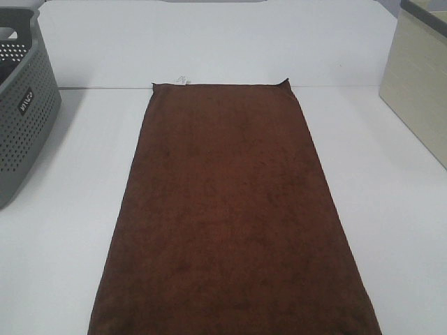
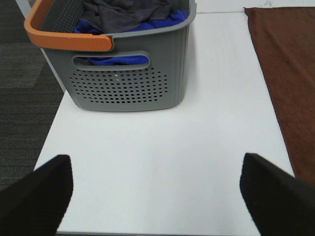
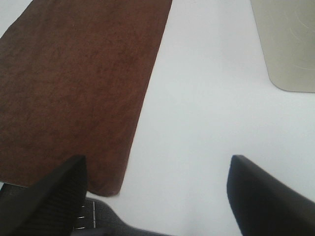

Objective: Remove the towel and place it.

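Observation:
The dark brown towel (image 1: 230, 209) lies flat and spread lengthwise down the middle of the white table (image 1: 391, 209), its small white tag (image 1: 183, 80) at the far left corner. It also shows in the left wrist view (image 2: 290, 73) and in the right wrist view (image 3: 74, 83). Neither gripper shows in the exterior high view. My left gripper (image 2: 155, 191) is open and empty above bare table near the front edge, left of the towel. My right gripper (image 3: 157, 191) is open and empty above the front edge, right of the towel's near corner.
A grey perforated basket (image 1: 21, 105) with an orange handle (image 2: 59, 37) stands at the far left, holding blue and grey cloths (image 2: 133, 14). A beige box (image 1: 419, 84) stands at the far right, also seen in the right wrist view (image 3: 288, 44). Dark floor (image 2: 24, 98) lies beyond the table's left edge.

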You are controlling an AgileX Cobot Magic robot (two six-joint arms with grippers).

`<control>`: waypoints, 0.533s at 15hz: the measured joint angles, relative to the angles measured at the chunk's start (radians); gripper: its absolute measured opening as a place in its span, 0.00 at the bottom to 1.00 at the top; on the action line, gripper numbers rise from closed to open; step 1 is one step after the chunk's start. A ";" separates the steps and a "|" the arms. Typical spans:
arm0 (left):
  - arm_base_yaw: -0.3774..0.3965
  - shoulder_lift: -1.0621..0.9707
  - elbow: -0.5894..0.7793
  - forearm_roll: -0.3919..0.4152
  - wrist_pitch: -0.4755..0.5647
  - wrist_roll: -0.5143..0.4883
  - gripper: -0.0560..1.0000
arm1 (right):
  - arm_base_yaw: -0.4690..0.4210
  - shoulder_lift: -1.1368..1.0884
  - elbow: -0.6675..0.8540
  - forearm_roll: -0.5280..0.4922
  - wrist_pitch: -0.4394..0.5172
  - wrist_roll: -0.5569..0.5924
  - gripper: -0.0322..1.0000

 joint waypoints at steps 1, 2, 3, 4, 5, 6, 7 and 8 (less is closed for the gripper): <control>0.000 0.000 0.024 -0.016 0.001 0.005 0.85 | 0.000 -0.010 0.002 -0.005 -0.001 0.002 0.76; 0.000 0.000 0.065 -0.052 -0.018 0.022 0.85 | 0.000 -0.020 0.006 -0.029 -0.008 0.026 0.76; 0.000 0.000 0.094 -0.081 -0.043 0.035 0.85 | 0.000 -0.022 0.009 -0.054 -0.016 0.052 0.76; 0.000 0.000 0.107 -0.106 -0.070 0.048 0.85 | 0.000 -0.022 0.010 -0.078 -0.018 0.064 0.76; 0.000 0.000 0.113 -0.116 -0.091 0.050 0.85 | 0.000 -0.022 0.010 -0.087 -0.019 0.065 0.76; 0.000 0.000 0.131 -0.139 -0.129 0.056 0.85 | 0.000 -0.022 0.010 -0.107 -0.019 0.072 0.76; 0.000 0.000 0.142 -0.157 -0.145 0.061 0.85 | 0.000 -0.022 0.010 -0.121 -0.019 0.077 0.76; 0.000 0.000 0.146 -0.159 -0.155 0.061 0.85 | 0.000 -0.022 0.010 -0.135 -0.019 0.078 0.76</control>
